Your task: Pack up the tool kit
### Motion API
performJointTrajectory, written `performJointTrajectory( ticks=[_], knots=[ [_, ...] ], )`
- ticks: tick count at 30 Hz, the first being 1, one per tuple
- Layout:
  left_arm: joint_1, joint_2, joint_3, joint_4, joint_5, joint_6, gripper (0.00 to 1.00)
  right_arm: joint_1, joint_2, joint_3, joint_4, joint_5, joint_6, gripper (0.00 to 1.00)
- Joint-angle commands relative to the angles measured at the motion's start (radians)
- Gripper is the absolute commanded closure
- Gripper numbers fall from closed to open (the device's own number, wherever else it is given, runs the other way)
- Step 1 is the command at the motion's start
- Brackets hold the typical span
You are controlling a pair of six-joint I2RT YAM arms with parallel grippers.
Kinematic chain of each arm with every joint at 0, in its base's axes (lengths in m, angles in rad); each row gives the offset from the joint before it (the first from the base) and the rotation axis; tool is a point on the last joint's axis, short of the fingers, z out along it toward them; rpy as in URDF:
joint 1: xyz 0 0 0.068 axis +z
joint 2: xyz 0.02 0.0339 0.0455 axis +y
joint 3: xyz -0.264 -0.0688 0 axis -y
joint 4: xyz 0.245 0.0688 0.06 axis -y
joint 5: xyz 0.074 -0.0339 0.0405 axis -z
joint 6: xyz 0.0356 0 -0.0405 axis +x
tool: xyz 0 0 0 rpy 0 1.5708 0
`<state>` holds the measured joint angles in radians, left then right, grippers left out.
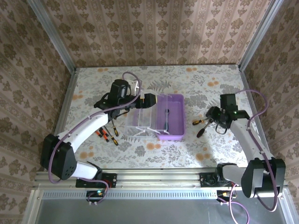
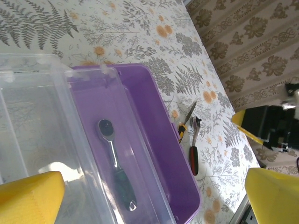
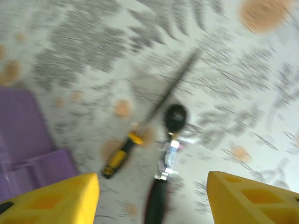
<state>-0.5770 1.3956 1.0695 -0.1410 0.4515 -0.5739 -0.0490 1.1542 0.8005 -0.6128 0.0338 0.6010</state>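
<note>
Right wrist view: right tool [image 3: 152,189] spread, hovering over screwdriver [image 3: 120,156] and ratchet [image 3: 172,122] on desk [image 1: 93,84] beside box [image 1: 173,136]. Left tool [image 2: 154,200] spread over the open box. Pickup step, I'd say; next, drop and pinch one handle.

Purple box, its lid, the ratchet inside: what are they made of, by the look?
Purple box: likely moulded plastic, opaque, slight sheen. Lid: clear glossy plastic; the table pattern shows through. Ratchet: head and shaft look like polished metal, bright glints; dark handle, perhaps rubber or plastic.
</note>
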Motion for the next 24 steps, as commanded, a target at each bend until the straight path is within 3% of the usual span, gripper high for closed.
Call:
performJointTrajectory(
  ticks=[1, 10, 17, 24],
  knots=[
    [-0.014, -0.035, 0.021, -0.012, -0.020, 0.039, 0.00, -0.062, 0.002, -0.053, -0.028, -0.022, -0.004, 0.36],
    [-0.020, -0.038, 0.024, -0.026, -0.042, 0.054, 0.00, -0.081, 0.099, -0.104, 0.049, -0.048, 0.033, 0.39],
    [-0.020, -0.040, 0.025, -0.029, -0.046, 0.060, 0.00, -0.077, 0.208, -0.095, 0.144, -0.162, 0.049, 0.47],
    [-0.020, -0.043, 0.028, -0.038, -0.053, 0.065, 0.00, -0.040, 0.271, -0.068, 0.168, -0.156, 0.068, 0.49]
  ],
)
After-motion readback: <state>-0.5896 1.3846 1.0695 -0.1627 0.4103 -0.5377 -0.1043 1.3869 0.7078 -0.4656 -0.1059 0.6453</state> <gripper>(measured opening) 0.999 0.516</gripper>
